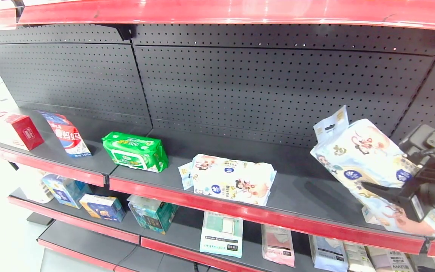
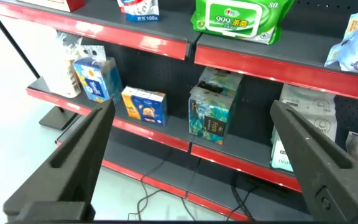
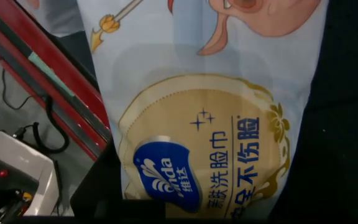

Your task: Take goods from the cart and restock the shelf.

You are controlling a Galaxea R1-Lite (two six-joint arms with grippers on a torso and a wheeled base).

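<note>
1. One finger of the right claw (image 1: 381, 190) is hidden behind the pack (image 1: 357, 158), and the pack's lower corner is covered by the arm.
2. Right claw is closed on the pack, which leans tilted over the right end of the shelf (image 1: 308, 189). I cannot tell if it touches.
3. Pack is pale soft plastic with cartoon figures and a hang tab on top.
4. Left claw (image 2: 191, 109) is wide apart and holds nothing.
</note>
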